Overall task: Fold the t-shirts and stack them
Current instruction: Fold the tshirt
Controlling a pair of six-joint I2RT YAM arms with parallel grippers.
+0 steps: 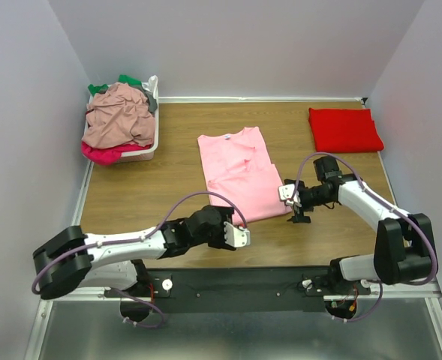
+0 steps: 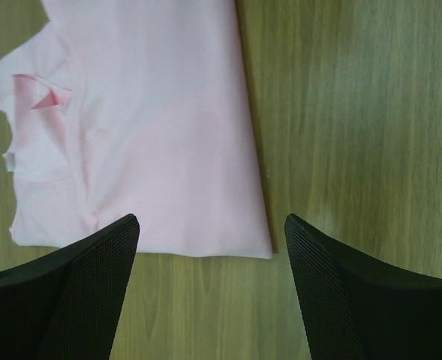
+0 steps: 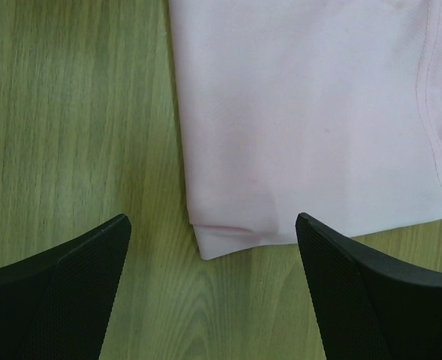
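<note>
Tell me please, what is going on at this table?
A robot is folding shirts. A pink shirt lies partly folded in the middle; the left hand and right hand hover open at its near corners. A red shirt lies folded far right; a heap of shirts fills the basket far left.

Bright even light, soft shadows, sharp

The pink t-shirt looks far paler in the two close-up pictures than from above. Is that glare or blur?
Top external: even light, pink t-shirt richly coloured. Left wrist: washed out yet sharp, thin shadow along its right edge. Right wrist: equally pale, seam crisp, no glare spot or blur.
</note>
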